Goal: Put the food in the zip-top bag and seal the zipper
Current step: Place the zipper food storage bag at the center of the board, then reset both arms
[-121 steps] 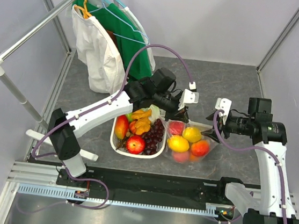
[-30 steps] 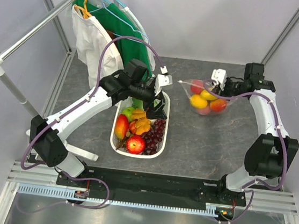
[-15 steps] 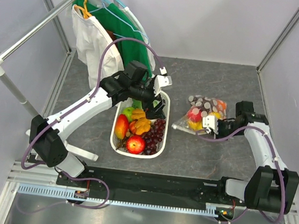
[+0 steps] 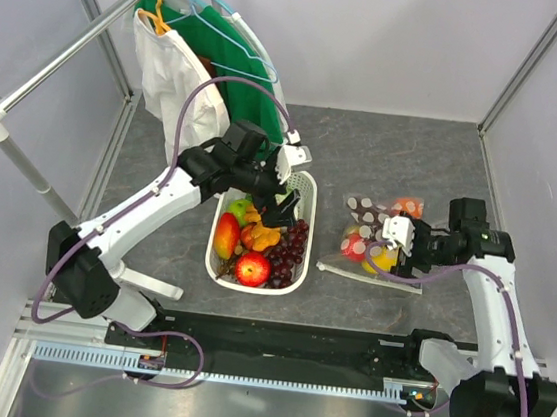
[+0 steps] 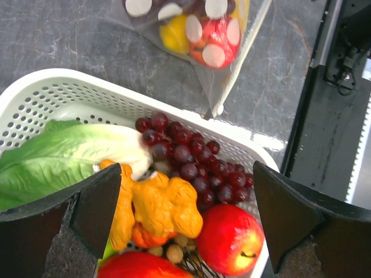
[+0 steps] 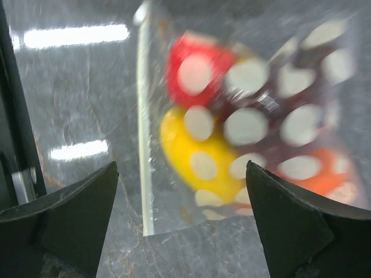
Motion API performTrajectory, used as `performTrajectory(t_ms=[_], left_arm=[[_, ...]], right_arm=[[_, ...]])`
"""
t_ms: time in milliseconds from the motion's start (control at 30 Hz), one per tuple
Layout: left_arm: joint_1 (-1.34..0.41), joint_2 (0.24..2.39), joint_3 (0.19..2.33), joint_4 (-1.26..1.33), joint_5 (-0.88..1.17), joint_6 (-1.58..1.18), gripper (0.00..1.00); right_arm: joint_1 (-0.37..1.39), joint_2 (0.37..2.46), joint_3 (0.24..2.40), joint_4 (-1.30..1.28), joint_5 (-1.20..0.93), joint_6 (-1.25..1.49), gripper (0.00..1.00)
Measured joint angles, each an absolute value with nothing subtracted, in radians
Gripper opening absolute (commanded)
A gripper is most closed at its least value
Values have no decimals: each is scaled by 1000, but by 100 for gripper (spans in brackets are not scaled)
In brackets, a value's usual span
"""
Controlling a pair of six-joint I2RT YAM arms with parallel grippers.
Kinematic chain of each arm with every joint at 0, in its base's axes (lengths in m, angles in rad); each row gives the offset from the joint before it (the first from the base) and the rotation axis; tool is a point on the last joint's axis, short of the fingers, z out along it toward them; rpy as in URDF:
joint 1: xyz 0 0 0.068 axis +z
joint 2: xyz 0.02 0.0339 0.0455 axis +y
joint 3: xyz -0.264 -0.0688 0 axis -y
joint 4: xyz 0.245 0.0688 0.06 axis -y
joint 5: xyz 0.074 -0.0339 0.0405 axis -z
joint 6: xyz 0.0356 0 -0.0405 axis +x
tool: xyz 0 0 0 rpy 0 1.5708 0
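Note:
The zip-top bag (image 4: 382, 230) lies flat on the grey table, right of the white basket (image 4: 214, 262). Inside it I see a red fruit (image 6: 194, 66), a yellow lemon (image 6: 197, 156) and an orange piece (image 6: 313, 168). Its zipper (image 6: 142, 116) runs along the near edge (image 4: 369, 276). My right gripper (image 4: 393, 250) hovers just over the bag, open and holding nothing (image 6: 181, 168). Open too, my left gripper (image 4: 284, 204) hangs above the basket's food: grapes (image 5: 191, 162), a red apple (image 5: 232, 240), a knobbly orange piece (image 5: 162, 208) and a green leaf (image 5: 52, 156).
A clothes rail (image 4: 75, 50) with hangers, a white garment (image 4: 175, 96) and a green one (image 4: 247, 89) stands at the back left. Grey walls close the table on both sides. A black mounting rail (image 4: 273, 341) runs along the near edge.
The right arm brought the bag down and laid it on the table beside the basket. Then its gripper opened and let go. The left gripper shifted slightly over the basket.

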State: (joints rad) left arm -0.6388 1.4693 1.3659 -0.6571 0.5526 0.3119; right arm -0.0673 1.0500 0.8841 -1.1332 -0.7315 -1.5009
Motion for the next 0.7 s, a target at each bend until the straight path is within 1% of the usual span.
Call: performTrajectory(t_ms=[133,233,467,700], left_arm=[[-638,1439,1404,-735,560,315,100],[-639,1443,1464,-799,556,315,100],[-639,1495,1530,-894,507,315,100],[-659,1631,1637,-912,456,315,100]], right_arm=[[-67,978,978,-1105,-797,-1283,98],[-67,945,1019,-1030,-825,-1052,98],[-67,928,1026,-871,-798,-570,98],[-67,930,1026,-807,-690,-340,98]])
